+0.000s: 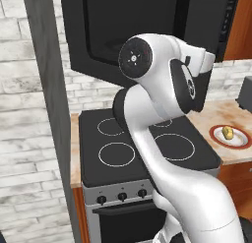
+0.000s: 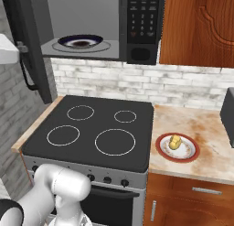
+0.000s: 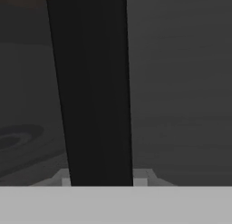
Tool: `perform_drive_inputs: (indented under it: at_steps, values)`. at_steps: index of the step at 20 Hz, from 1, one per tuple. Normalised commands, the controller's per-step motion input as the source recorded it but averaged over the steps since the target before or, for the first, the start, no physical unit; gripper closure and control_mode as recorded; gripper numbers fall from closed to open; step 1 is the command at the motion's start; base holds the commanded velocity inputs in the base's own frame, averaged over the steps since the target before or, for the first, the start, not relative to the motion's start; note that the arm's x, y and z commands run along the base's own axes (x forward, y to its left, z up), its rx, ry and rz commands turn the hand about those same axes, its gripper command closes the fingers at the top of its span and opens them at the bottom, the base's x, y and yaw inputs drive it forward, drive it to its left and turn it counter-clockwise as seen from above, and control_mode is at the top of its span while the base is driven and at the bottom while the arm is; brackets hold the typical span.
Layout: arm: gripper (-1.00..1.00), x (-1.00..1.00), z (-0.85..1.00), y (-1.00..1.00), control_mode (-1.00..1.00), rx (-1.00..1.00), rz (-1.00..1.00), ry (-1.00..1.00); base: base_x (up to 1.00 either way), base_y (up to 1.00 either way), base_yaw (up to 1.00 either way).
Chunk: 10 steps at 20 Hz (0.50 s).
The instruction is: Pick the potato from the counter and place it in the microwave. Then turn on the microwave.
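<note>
The potato (image 1: 227, 133) (image 2: 175, 142), a small yellowish lump, lies on a red-rimmed white plate (image 2: 163, 152) on the tan counter (image 2: 205, 129), right of the stove. Above the stove the black microwave (image 2: 141, 28) stands open, its door (image 2: 27, 46) swung out to the left. My arm reaches up in front of it, the hand (image 1: 199, 87) far from the potato. In the hand view my gripper (image 3: 102, 180) looks shut on a dark upright bar (image 3: 95, 82), the door handle, with the dim microwave interior behind it. The fingertips themselves are hidden.
A black glass stovetop (image 2: 91, 124) with white rings sits under the microwave, over an oven with knobs. A dark dish (image 2: 81, 41) rests on the microwave turntable. A wooden wall cabinet (image 2: 196, 24) hangs at the right. A dark appliance (image 2: 228, 115) stands on the counter's far right.
</note>
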Motion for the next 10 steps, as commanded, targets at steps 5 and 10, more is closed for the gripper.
perform_drive_inputs:
  at_steps: [5,10]
  values:
    - [-1.0,-0.26,0.0,0.04,-1.0,0.0,-0.06,0.04,0.0,0.0,0.0]
    - [-1.0,-0.8,0.0,0.0,-1.0,0.0,0.0,0.0,0.0,0.0,0.0]
